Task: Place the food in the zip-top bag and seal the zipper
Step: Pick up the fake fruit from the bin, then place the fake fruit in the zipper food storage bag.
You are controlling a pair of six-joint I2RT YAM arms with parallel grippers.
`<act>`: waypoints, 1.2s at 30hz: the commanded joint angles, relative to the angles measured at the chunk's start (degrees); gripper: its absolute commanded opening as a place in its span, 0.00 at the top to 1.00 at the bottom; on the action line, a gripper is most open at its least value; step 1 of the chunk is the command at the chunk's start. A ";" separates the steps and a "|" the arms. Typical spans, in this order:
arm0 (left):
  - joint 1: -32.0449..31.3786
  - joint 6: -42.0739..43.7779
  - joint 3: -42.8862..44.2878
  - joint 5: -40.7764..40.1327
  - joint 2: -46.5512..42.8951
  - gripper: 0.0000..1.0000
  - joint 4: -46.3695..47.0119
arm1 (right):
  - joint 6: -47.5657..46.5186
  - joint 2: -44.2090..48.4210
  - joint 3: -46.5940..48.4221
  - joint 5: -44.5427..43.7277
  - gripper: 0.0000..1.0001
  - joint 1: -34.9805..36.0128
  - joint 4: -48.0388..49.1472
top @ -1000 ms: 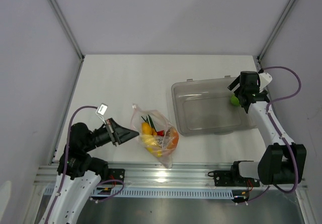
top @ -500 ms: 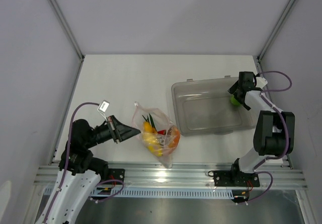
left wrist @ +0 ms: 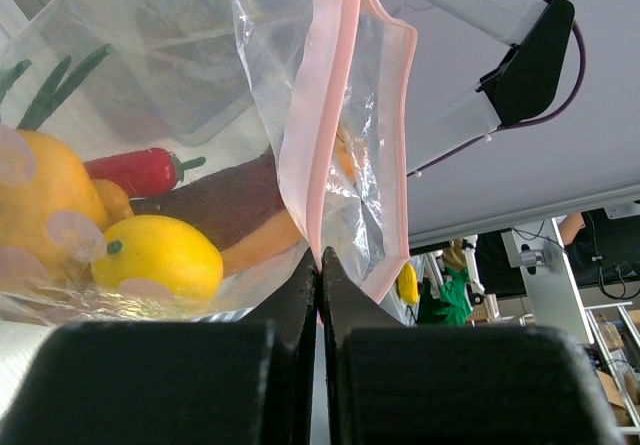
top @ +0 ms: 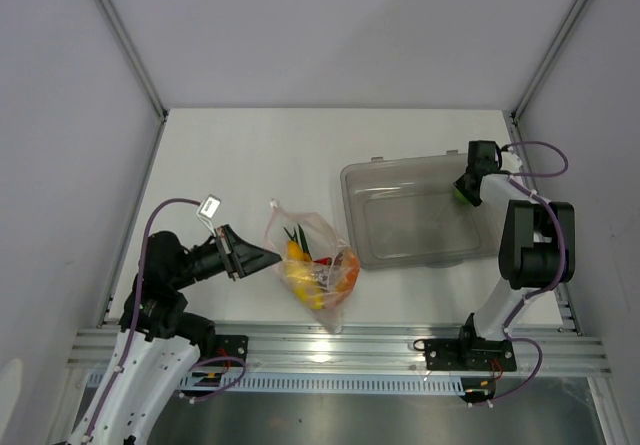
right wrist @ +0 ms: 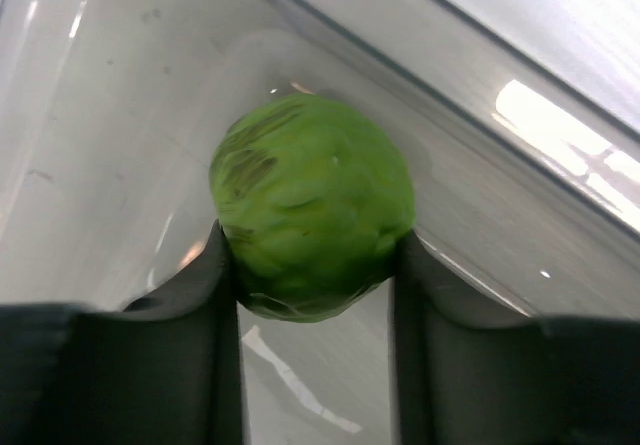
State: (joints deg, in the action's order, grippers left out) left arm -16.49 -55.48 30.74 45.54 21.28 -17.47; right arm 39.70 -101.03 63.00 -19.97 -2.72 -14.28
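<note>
The clear zip-top bag [top: 312, 265] lies on the table with a red chili [left wrist: 140, 170], green scallion [left wrist: 60, 85], yellow-orange fruit [left wrist: 160, 255] and purple and orange pieces [left wrist: 235, 205] inside. My left gripper [top: 268, 258] is shut on the pinkish zipper [left wrist: 322, 135] at the bag's mouth. A green round fruit [right wrist: 312, 205] sits in the far right corner of the grey bin [top: 420, 215]. My right gripper [top: 467, 191] is shut on it, a finger pressing each side.
The grey translucent bin takes up the right half of the table, its wall [right wrist: 520, 185] just behind the green fruit. The metal rail [top: 340, 350] runs along the near edge. White walls close in the table on three sides.
My right gripper has reached down into the bin's corner and its jaws have come together on the green round fruit. The left gripper and the bag have hardly moved.
</note>
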 commanded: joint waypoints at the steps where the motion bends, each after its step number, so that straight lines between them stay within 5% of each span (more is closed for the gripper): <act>1: -0.21 -0.33 0.02 1.57 0.87 1.00 3.06 | 0.64 0.66 0.63 1.41 0.90 0.35 2.69; 5: -0.21 -0.85 0.02 1.66 0.17 0.99 2.97 | -1.55 4.61 -0.25 3.87 0.95 2.10 1.02; 13: -0.21 -1.56 -0.15 -0.10 -4.92 0.99 -1.50 | -7.18 27.44 -5.87 10.20 1.00 12.89 -1.88; 17: -0.21 -1.82 -1.30 -0.10 -6.16 0.99 -2.12 | -10.43 40.28 -7.89 17.05 1.00 19.23 -3.03; 22: -0.21 -1.82 -1.74 -0.89 -6.51 0.99 -2.65 | -13.60 52.14 -8.16 36.90 1.00 26.35 -3.38; 28: -0.21 -2.26 -2.70 -1.24 -7.83 0.99 -3.18 | -17.36 55.77 -7.81 51.68 1.00 42.07 -0.14; 36: -0.21 -2.35 -1.65 -1.33 -8.45 1.00 -4.59 | -26.78 47.97 -0.71 42.66 1.00 67.74 -2.49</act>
State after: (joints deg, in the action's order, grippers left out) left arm -16.49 -57.08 28.16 44.66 12.86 -21.54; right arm 19.03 -49.76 56.90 26.28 60.38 -16.43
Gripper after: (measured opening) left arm 0.003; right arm 0.601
